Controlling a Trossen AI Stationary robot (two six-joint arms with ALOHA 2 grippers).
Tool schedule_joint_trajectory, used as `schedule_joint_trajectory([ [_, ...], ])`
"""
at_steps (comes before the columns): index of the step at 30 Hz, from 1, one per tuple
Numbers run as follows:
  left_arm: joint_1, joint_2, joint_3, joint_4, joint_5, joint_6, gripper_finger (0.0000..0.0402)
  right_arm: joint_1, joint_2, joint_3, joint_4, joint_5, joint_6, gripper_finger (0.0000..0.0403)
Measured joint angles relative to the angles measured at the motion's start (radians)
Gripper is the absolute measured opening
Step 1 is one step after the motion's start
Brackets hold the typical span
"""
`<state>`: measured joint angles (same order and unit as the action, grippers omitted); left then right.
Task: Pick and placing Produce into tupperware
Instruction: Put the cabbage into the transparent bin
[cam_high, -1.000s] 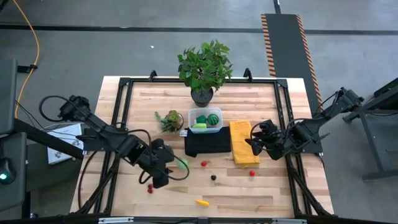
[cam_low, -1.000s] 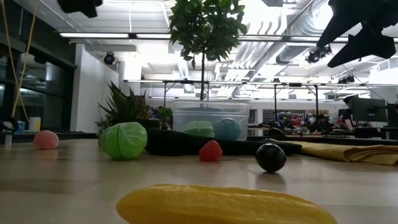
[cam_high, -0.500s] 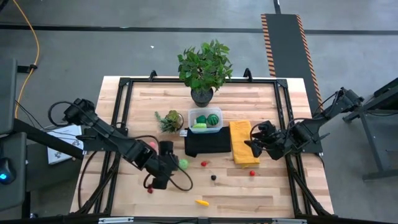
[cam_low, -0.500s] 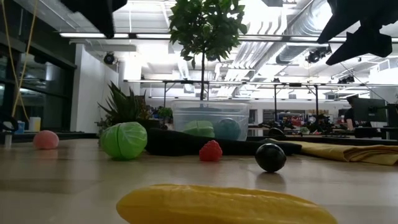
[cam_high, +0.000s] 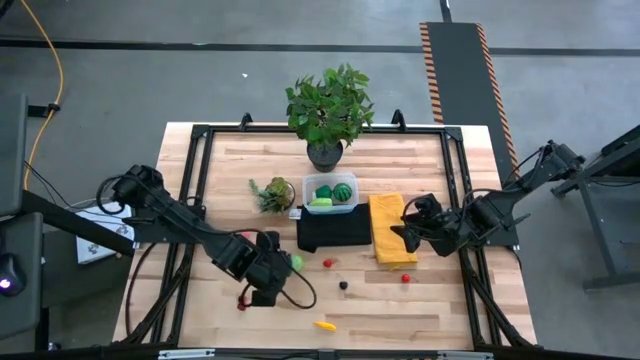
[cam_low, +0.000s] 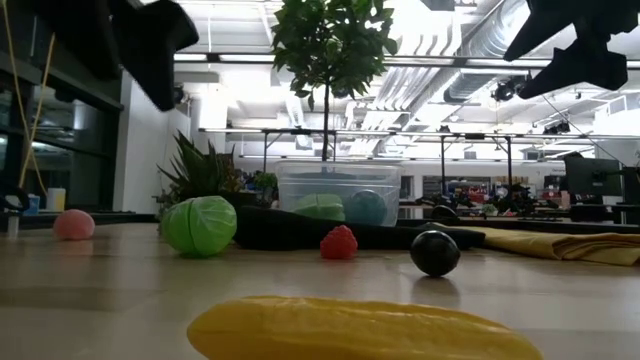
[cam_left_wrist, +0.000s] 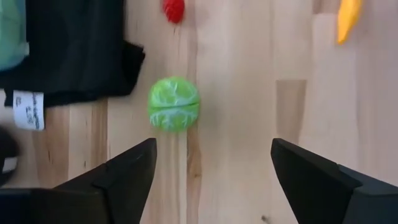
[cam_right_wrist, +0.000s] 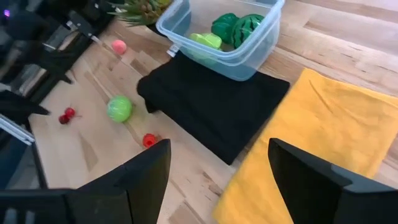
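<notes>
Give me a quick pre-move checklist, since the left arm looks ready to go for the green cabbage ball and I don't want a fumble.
1. Left claw open: ok.
2. Green cabbage ball ahead of its fingers, nearer one finger than midway: not ok.
3. Ball free of the black cloth: ok, a gap shows.
4. Tupperware has room: ok, holding only a few green pieces.
5. Right claw away from the pick, over the yellow cloth: ok.
6. Height above the ball: still some centimetres up.

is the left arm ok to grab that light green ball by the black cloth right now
Not yet. The left gripper is open but still well above the table and not yet lined up with the light green ball, which lies alone on bare wood. The black cloth sits beside it but not between the fingers and the ball.
</notes>
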<state>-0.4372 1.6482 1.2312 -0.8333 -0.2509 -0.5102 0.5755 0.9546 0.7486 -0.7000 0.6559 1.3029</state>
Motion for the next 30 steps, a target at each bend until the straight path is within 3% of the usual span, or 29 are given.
schedule_joint_trajectory([
  [10, 0.098, 0.008, 0.001, 0.033, -0.010, 0.007, 0.0346, 0.000, 0.000, 0.000, 0.011, 0.003, -0.001, 0.0261],
  [20, 0.125, 0.012, -0.016, 0.087, 0.015, 0.045, 0.0342, 0.000, 0.000, 0.000, 0.013, 0.003, -0.003, 0.0261],
  [30, 0.123, 0.097, -0.018, 0.122, 0.052, 0.078, 0.0342, 0.000, 0.000, 0.000, 0.011, 0.008, -0.021, 0.0261],
])
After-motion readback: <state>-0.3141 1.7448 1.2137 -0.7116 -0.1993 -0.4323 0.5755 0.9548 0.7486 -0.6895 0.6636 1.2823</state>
